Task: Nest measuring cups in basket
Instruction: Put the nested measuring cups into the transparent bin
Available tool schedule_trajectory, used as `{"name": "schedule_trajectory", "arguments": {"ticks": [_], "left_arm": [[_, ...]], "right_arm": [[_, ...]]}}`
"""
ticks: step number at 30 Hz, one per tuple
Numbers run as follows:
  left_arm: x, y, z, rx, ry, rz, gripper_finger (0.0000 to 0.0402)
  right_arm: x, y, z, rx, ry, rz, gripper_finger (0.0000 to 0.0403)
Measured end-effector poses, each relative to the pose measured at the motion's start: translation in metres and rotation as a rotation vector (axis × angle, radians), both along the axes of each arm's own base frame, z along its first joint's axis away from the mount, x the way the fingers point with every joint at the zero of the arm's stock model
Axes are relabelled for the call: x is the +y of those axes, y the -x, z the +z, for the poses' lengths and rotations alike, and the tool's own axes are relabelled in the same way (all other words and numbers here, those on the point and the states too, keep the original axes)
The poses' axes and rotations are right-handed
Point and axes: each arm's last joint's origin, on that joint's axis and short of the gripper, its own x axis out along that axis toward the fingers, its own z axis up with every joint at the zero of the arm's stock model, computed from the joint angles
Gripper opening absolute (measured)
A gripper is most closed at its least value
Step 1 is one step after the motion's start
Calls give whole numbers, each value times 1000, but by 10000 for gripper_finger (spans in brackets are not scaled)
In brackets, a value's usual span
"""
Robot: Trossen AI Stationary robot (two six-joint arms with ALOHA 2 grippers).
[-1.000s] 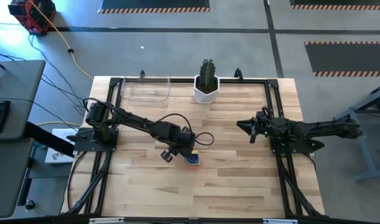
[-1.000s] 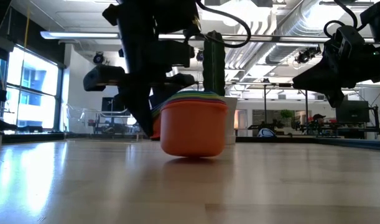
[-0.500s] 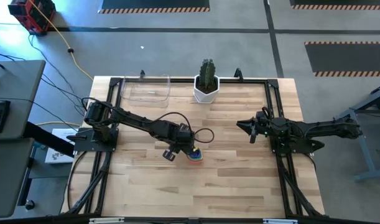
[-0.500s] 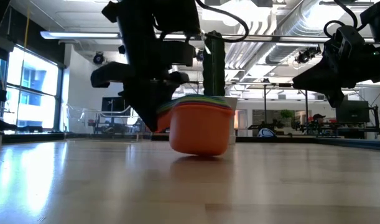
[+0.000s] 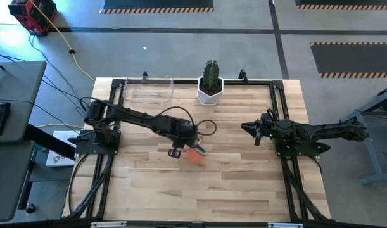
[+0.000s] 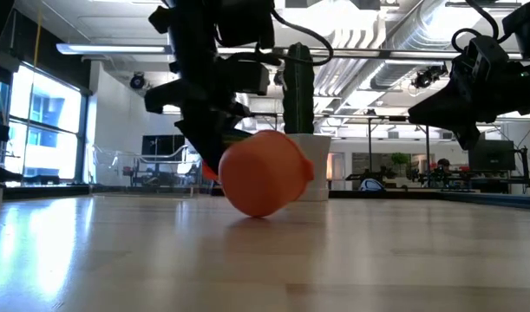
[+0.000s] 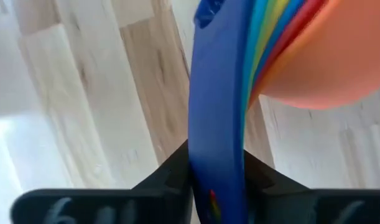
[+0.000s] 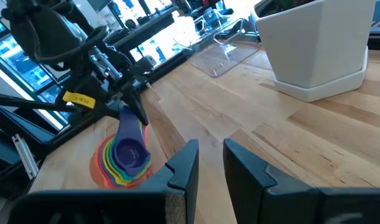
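Since the earlier frame, the nested stack of rainbow plastic measuring cups (image 5: 196,154) has tipped sideways, rising by its handles in the clamped left gripper (image 5: 183,142); the clear plastic basket (image 5: 150,90) waits at eleven o'clock. The right gripper (image 5: 251,128), fingers slightly apart, idles at three o'clock.

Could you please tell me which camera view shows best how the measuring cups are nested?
The right wrist view: it looks into the tilted measuring cups, purple innermost, rims ringed outward. The low view shows only the orange outer cup; the high view a blur; the left wrist view their stacked handles in the left pincer.

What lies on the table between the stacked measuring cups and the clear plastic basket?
Only the left arm; otherwise bare wood between stacked cups and basket, per the high view.
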Motion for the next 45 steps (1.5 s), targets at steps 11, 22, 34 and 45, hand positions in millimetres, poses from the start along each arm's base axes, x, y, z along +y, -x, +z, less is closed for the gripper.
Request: {"name": "schedule_trajectory", "arguments": {"ticks": [11, 22, 34, 45], "left_arm": [[-3, -3, 1, -28, -69, -80, 41], [-4, -6, 3, -65, -106, -49, 35], [1, 1, 29, -154, -190, 57, 35], [17, 38, 87, -286, -407, 341, 35]], "right_arm": [[0, 0, 0, 0, 0, 0, 67], [0, 0, 0, 0, 0, 0, 67], [0, 0, 0, 1, 0, 0, 67], [0, 0, 0, 1, 0, 0, 67]]}}
